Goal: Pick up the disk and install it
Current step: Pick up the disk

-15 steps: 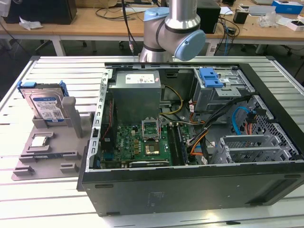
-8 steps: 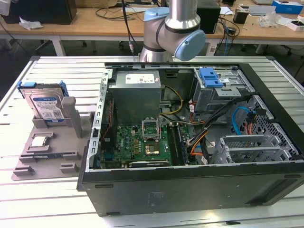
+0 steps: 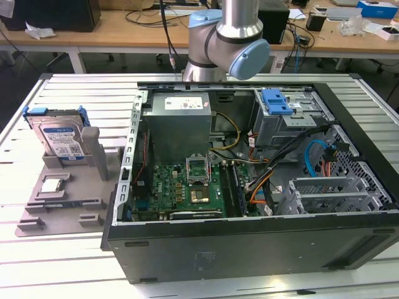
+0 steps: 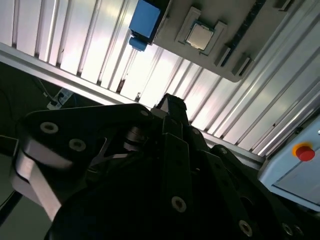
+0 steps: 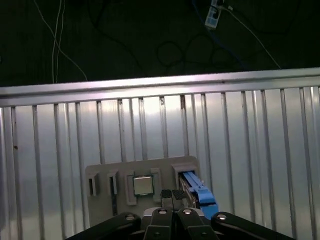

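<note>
Beside the open black computer case [image 3: 249, 249], on the exterior view's left of it, the flat rectangular silver disk [image 3: 59, 134] with its white-and-blue label and blue plastic rail frame stands on edge in a slot of a grey moulded fixture tray [image 3: 87, 180]. We judge it is propped upright so that its upper edge is free for a grasp from above. A small square silver chip [image 3: 53, 185] lies flat in a recess of the same tray, apart from the disk. The case itself lies on its side with the open panel upward, which leaves the grey metal drive cage [image 3: 280, 128] and the bare blue plastic bracket [image 3: 277, 99] on top of it reachable from overhead. Behind the case's far wall rises the silver and pale-blue arm [image 3: 227, 37]. In the first wrist view we look straight down past the black gripper [image 5: 172, 196], which hangs well above the tray, off the case's side. Its fingertips are pressed together with nothing between them, and the disk is untouched.
</note>
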Motion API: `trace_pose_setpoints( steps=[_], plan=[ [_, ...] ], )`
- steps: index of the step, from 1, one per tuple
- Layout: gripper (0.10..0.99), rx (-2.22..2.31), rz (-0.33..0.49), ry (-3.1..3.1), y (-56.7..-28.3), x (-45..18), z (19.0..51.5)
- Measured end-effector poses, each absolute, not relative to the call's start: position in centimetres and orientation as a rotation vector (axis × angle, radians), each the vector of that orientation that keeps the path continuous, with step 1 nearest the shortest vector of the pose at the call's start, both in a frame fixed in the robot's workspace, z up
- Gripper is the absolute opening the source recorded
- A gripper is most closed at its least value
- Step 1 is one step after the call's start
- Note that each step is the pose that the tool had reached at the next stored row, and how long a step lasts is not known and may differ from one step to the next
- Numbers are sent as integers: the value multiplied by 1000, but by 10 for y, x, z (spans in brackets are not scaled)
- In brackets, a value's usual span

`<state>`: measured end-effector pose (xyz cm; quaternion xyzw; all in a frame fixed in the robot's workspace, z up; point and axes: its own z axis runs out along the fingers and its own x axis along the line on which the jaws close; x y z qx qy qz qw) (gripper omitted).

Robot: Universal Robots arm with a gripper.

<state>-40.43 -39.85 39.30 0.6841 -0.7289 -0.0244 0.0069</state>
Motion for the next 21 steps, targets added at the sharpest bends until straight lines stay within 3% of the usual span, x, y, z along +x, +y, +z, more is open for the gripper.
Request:
trace_pose_setpoints(
  steps=[10,11,12,13,14,15,16,17,21],
  plan=[
    [114,2194,-76,-2227,-399,-404,393],
    [235,2195,-76,-2226,-399,-404,393],
    [235,2195,-76,-2225,-399,-404,393],
    [294,2196,-76,-2224,-399,-404,393],
    [416,2197,-76,-2223,-399,-404,393],
    [416,2197,-76,-2223,-399,-404,393],
    [478,2198,-76,-2222,-399,-404,393],
    [600,2200,-76,-2220,-399,-404,393],
    [600,2202,-76,-2218,-398,-404,393]
  ],
)
